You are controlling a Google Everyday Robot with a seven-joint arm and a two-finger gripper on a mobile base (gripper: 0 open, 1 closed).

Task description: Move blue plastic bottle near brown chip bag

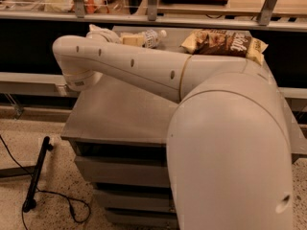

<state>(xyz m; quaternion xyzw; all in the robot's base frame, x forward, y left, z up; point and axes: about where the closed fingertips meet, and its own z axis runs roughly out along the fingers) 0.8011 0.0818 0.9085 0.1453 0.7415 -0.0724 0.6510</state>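
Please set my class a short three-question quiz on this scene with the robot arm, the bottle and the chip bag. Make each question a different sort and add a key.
1. True or false: the blue plastic bottle stands upright in the middle of the cabinet top.
2. In the camera view, on which side of the bottle is the brown chip bag? A: left. B: right. C: nearer the camera.
3. Where is the gripper?
Key: 1. False: it is on its side, at the far edge. 2. B. 3. At the far edge, by the bottle's left end, mostly hidden behind the arm.
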